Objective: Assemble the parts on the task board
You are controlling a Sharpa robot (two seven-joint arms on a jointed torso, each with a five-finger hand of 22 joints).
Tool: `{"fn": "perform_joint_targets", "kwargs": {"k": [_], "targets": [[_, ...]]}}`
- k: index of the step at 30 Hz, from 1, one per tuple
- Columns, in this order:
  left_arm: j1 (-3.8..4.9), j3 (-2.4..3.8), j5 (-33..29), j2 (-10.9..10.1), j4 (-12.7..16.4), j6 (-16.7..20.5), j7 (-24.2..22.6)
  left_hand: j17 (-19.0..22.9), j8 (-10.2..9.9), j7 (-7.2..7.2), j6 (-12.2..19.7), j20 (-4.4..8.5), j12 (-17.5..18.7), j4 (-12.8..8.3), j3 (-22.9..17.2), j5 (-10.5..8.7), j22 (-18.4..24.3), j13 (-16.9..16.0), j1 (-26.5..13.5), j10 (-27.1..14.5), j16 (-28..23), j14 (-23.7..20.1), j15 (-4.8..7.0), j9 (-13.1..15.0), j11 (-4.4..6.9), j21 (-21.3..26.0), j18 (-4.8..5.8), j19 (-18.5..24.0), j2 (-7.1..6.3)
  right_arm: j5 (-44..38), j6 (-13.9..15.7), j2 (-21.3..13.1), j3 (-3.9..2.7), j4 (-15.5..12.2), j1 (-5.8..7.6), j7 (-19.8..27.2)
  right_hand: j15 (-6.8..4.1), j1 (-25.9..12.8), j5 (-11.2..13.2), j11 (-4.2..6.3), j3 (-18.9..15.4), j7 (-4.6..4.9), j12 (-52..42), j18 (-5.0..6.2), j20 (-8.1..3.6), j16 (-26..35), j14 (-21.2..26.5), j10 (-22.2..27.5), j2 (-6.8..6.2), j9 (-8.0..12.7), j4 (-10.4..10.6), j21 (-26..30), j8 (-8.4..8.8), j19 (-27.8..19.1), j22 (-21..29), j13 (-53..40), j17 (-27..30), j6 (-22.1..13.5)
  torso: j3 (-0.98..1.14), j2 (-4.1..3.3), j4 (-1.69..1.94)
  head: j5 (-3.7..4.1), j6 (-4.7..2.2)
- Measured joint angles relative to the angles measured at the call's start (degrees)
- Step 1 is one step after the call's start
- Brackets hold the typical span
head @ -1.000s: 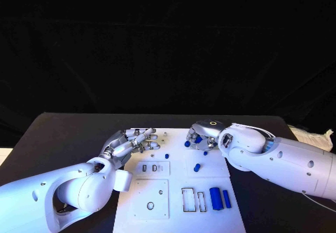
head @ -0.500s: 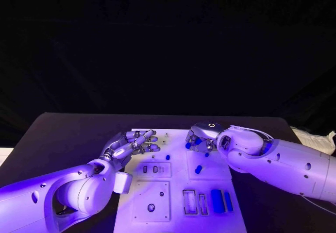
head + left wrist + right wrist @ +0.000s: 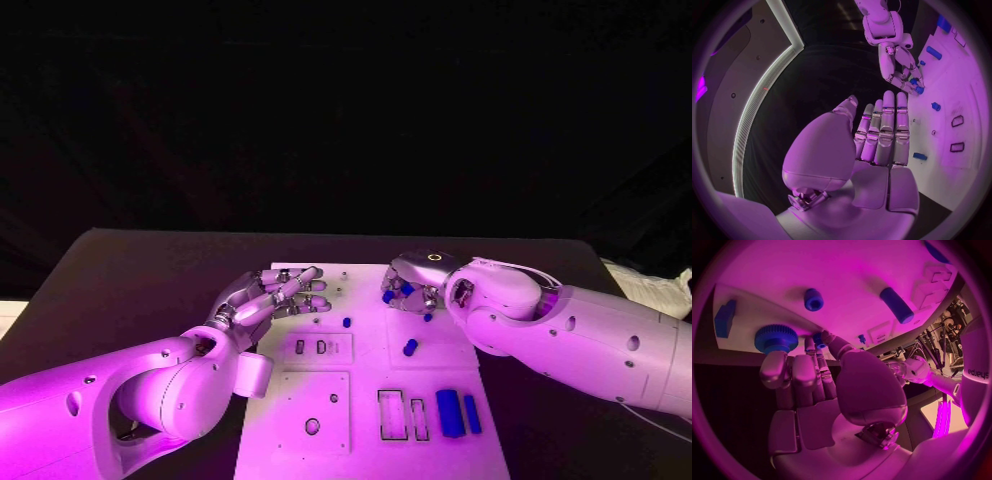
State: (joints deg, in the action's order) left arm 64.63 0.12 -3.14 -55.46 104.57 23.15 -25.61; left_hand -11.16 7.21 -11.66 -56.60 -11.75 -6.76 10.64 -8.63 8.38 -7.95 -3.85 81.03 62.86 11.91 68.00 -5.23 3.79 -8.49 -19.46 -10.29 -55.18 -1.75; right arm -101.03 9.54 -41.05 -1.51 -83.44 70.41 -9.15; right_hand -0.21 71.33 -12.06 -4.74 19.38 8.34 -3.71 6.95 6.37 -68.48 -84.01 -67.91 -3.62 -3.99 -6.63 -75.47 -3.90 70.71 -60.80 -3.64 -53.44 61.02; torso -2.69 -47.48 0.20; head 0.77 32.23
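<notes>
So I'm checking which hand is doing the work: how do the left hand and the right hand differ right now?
The left hand hovers at the task board's left edge, fingers straight and together, holding nothing. The right hand reaches down at the board's far end, fingertips on a small blue part beside a blue gear. Whether it grips that part is unclear. Both are silver hands over the same white board.

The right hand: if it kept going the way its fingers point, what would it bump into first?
Probably the blue gear on the task board: the right hand has its fingers curled beside it. Depth is hard to judge.
</notes>
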Motion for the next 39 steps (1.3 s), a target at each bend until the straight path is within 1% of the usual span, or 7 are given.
{"fn": "perform_joint_targets", "kwargs": {"k": [1, 12, 16, 17, 21, 30, 39], "targets": [[0.0, 0.0, 0.0, 0.0, 0.0, -0.01, 0.02, 0.0, -0.16, 0.0, 0.0, 0.0, 0.0, 0.0, 0.0, 0.0, 0.0, 0.0, 0.0, 0.0, 0.0, 0.0, 0.0, 0.0, 0.0, 0.0, 0.0, 0.0, 0.0, 0.0, 0.01, 0.0, 0.0, -0.01, 0.0, 0.0, 0.0, 0.0, 0.0, -0.07, 0.0, -0.07, 0.0, -0.49, 0.0, 0.0, 0.0, -0.07, 0.0, 0.0, 0.0, -0.13, 0.0, 0.0, -0.04, 0.0, -0.03, 0.11, 0.0, -0.01, 0.01, 0.01, -0.01], [0.02, 0.0, -0.01, -0.01, -0.09, -0.11, 0.24, -0.08, -0.16, 0.0, 0.0, 0.0, 0.32, -0.04, -0.04, 0.0, 0.0, 0.0, 0.0, 0.0, 0.0, 0.0, 0.0, 0.0, 0.0, 0.0, 0.0, 0.0, 0.0, -0.02, 0.39, 0.12, -0.04, -0.11, 0.05, 0.01, 0.0, -0.21, 0.0, 0.38, 0.78, -0.45, 0.0, -0.48, -0.15, -1.02, 0.0, -1.23, -0.21, -0.09, 1.59, -0.92, 0.01, 0.72, -1.08, -0.14, -0.73, 1.31, -0.04, -0.23, 0.1, 0.07, -0.27], [0.02, 0.0, -0.01, 0.0, -0.14, -0.12, 0.3, -0.14, -0.16, 0.0, 0.0, 0.0, 0.32, -0.19, -0.2, 0.0, -0.01, -0.01, 0.0, 0.0, 0.0, 0.0, 0.0, 0.0, 0.0, 0.0, 0.01, 0.0, 0.0, -0.02, 1.06, 0.2, -0.04, -0.08, 0.06, 0.07, -0.44, 1.06, 2.55, 1.1, 2.54, -1.26, -0.39, -0.45, -0.63, -2.09, -0.01, -3.52, 1.11, -0.39, 3.27, -2.19, -0.56, 1.86, -3.25, -0.34, -1.99, 3.32, -0.08, -0.27, 0.11, 0.09, -0.31], [0.02, 0.0, -0.01, 0.0, -0.15, -0.12, 0.32, -0.14, -0.16, 0.0, 0.0, 0.0, 0.32, -0.19, -0.2, 0.0, 0.02, -0.01, 0.0, 0.0, 0.0, 0.0, 0.0, 0.0, 0.0, 0.0, 0.0, 0.0, 0.0, -0.02, 1.3, 0.21, -0.03, -0.08, 0.05, 0.08, -0.43, 1.16, 2.87, 1.27, 3.12, -1.37, -0.39, -1.08, -0.75, -2.41, 0.0, -3.88, 1.34, -0.43, 3.4, -2.35, -0.76, 1.98, -3.57, -0.37, -2.19, 3.67, -0.08, -0.3, 0.13, 0.09, -0.32], [0.02, 0.0, -0.02, 0.01, -0.26, -0.13, 0.37, -0.19, -0.16, 0.0, 0.0, 0.0, 0.32, -0.19, -0.2, 0.0, 0.06, -0.01, 0.0, 0.0, 0.0, 0.0, 0.0, 0.0, 0.0, 0.0, 0.01, 0.0, 0.0, -0.01, 3.05, 0.24, 0.0, -0.22, 0.02, 0.07, -0.43, 1.43, 3.21, 1.65, 4.29, -1.55, -0.39, -1.26, -1.05, -2.65, 0.0, -4.69, 1.77, -0.45, 4.1, -2.91, -0.96, 2.28, -4.47, -0.41, -2.52, 4.25, -0.08, -0.36, 0.19, 0.09, -0.42], [0.03, 0.0, -0.02, 0.02, -0.59, -0.13, 0.41, -0.28, -0.4, -0.2, 0.21, 0.0, 0.55, -0.4, -0.4, 0.0, 0.05, -0.01, 0.23, 0.0, -0.23, 0.0, 0.0, 0.0, 0.0, 0.0, 0.0, 0.0, -0.22, 0.08, 7.92, 1.34, -0.24, -0.39, 0.2, -0.84, -0.43, 1.51, 3.46, 1.45, 4.61, -1.45, -0.39, -1.26, -1.13, -3.2, 0.0, -4.89, 2.14, -0.43, 4.42, -3.29, -0.96, 2.78, -5.34, -0.41, -2.98, 4.4, -0.11, -0.43, 0.23, -0.01, -0.66], [0.03, 0.0, -0.03, 0.04, -0.56, -0.12, 0.38, -0.27, -0.4, -0.2, 0.21, 0.0, 0.56, -0.39, -0.4, 0.0, 0.05, -0.01, 0.23, 0.0, -0.23, 0.0, 0.0, 0.0, 0.0, 0.0, 0.01, 0.01, -0.22, 0.2, 10.74, 3.42, -0.28, 0.84, 0.6, -1.71, -0.43, 1.5, 3.67, 1.45, 4.7, -1.28, -0.39, -1.26, -1.13, -3.42, 0.0, -4.9, 2.15, -0.43, 4.52, -3.48, -0.96, 2.77, -5.46, -0.4, -3.07, 4.59, -0.19, -0.58, 0.29, -0.15, -0.86]]}}
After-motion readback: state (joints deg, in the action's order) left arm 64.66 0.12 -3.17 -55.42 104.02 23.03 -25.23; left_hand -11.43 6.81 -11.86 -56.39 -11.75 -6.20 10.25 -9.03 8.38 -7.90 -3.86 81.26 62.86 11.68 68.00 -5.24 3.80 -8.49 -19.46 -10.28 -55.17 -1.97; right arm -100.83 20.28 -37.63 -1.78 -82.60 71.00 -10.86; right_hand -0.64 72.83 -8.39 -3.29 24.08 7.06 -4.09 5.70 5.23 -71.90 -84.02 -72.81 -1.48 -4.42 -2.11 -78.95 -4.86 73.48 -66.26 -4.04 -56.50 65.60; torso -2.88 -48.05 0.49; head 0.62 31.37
